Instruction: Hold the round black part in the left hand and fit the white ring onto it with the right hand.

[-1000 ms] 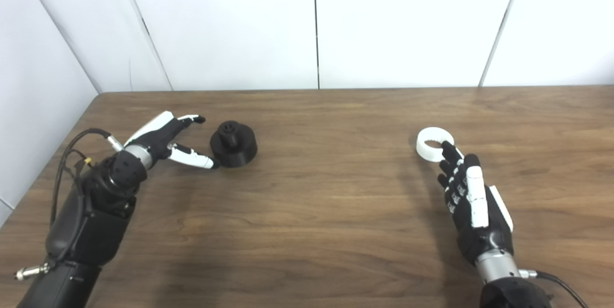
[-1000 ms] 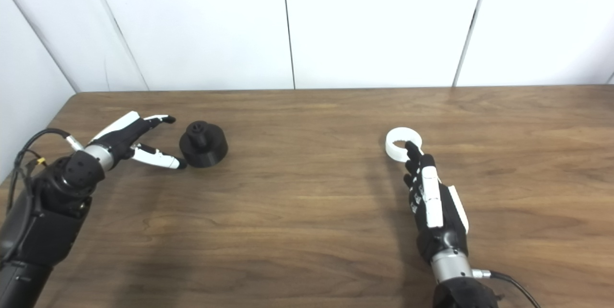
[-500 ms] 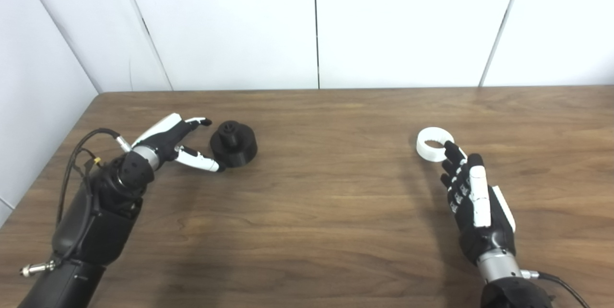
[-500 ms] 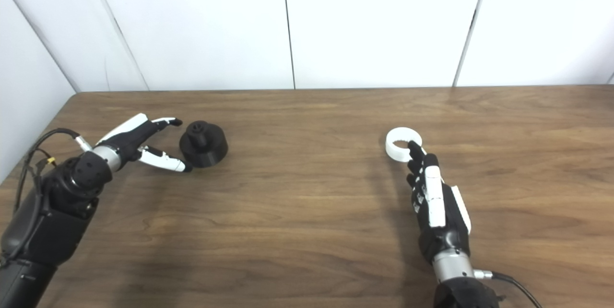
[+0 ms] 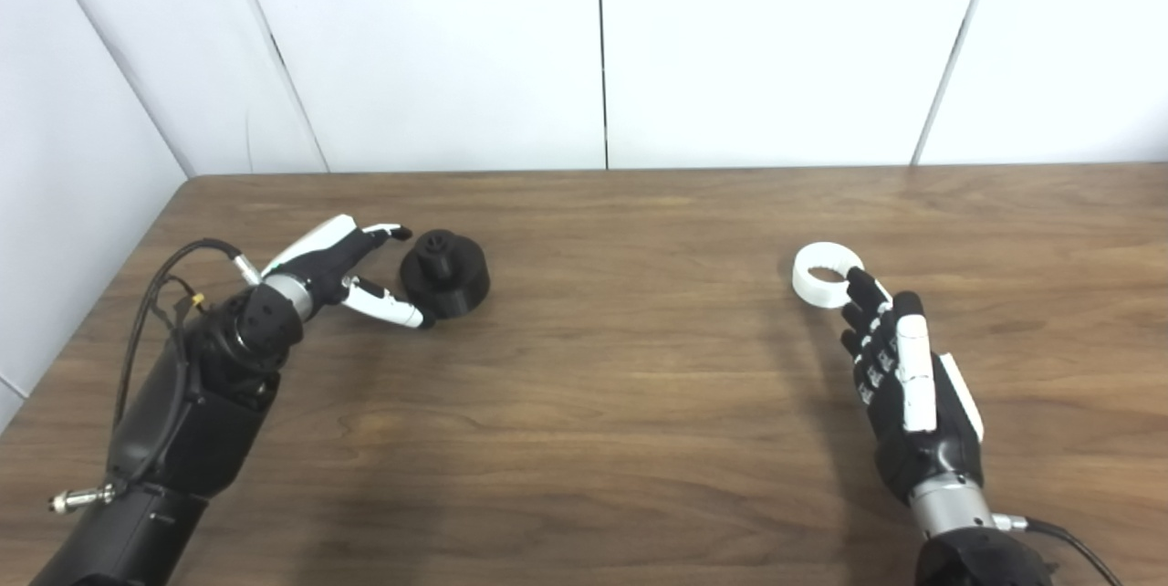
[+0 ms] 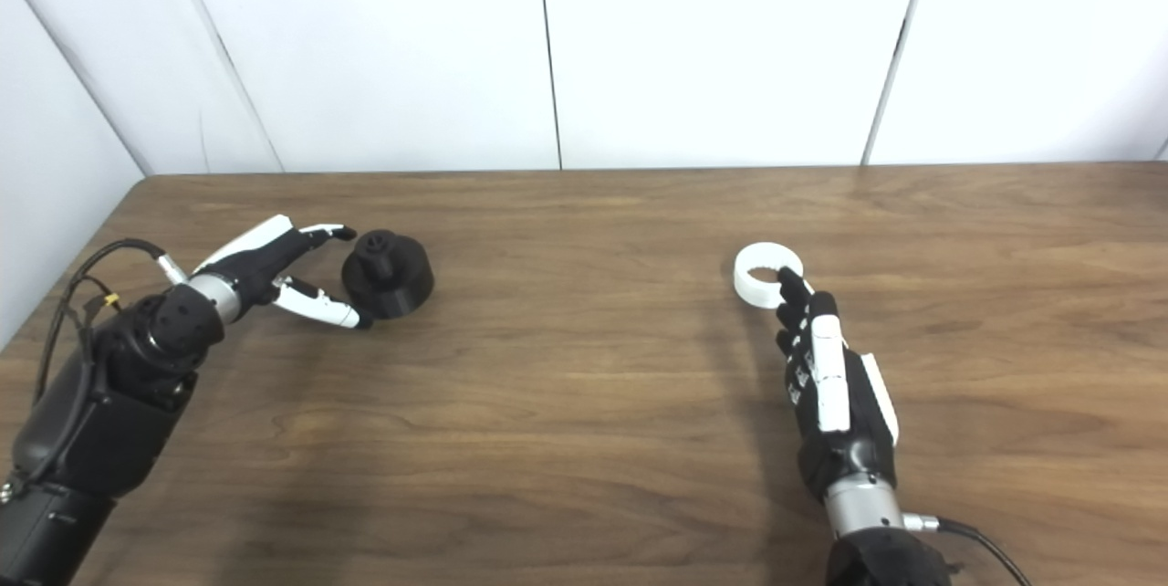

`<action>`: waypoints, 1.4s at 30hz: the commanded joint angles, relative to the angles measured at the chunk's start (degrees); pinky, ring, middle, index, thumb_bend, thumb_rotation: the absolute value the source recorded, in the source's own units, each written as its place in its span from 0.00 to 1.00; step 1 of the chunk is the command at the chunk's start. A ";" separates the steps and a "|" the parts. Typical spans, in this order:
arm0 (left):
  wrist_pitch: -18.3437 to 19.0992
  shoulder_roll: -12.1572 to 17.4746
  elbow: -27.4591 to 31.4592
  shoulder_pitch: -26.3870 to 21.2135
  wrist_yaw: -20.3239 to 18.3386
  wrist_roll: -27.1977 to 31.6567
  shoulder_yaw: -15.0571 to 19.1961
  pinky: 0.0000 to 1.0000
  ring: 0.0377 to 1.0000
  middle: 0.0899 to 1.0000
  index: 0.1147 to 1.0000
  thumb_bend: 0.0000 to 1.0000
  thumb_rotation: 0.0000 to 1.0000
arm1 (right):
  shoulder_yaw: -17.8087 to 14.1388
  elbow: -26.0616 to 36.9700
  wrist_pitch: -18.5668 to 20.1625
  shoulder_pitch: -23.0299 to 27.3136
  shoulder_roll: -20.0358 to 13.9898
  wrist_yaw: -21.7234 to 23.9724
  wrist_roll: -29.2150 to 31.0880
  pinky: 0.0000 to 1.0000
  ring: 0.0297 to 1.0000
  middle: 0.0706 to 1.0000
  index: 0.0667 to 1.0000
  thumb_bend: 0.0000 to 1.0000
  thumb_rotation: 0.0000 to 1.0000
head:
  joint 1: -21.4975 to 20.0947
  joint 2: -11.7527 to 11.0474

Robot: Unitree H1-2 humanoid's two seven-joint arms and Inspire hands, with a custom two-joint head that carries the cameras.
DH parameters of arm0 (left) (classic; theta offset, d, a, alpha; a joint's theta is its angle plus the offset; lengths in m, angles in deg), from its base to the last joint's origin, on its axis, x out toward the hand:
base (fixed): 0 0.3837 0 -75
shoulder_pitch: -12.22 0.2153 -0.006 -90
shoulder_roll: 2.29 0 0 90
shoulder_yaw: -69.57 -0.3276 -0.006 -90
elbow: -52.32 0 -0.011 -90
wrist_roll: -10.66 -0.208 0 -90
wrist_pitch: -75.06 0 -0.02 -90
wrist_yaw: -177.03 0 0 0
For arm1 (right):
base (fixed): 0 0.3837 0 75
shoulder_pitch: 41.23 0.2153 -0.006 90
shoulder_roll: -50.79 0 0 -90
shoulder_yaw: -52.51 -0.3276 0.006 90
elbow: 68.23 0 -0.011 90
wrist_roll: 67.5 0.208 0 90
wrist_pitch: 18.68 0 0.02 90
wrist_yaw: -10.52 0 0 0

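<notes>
left hand (image 5: 342,271) spread beside the black part (image 5: 444,274), right hand (image 5: 903,385) fingertips hiding the white ring (image 5: 821,274) edge, contact unclear.

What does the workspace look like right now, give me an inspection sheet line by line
Surface: brown wooden table, no spills or damage seen.
Job's things: round black part standing on the table at the left; white ring lying flat at the right, not yet fitted.
Clutter: nothing seen.
Robot hands: left robot hand open, fingers and thumb spread around the black part's left side, not closed on it; right robot hand open, fingertips at the ring's near edge, contact unclear.
Cables: black cable looping by the left wrist; another cable at the right wrist.
Surroundings: white wall panels behind and to the left.
</notes>
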 commanded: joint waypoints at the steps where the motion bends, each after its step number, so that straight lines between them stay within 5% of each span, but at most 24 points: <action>1: -1.67 1.56 0.28 -3.87 2.21 -0.84 -0.11 1.00 1.00 1.00 0.92 1.00 0.29 | 0.35 2.41 -1.44 -0.34 0.64 0.05 0.21 1.00 0.98 0.96 0.91 0.56 1.00 | -0.05 0.06; 42: -4.10 0.77 -6.77 -8.11 2.76 1.35 -3.99 1.00 1.00 1.00 0.87 1.00 0.22 | 0.72 3.13 -2.45 -1.94 1.26 -1.87 -0.68 1.00 0.98 0.96 0.91 0.57 1.00 | -2.90 -0.33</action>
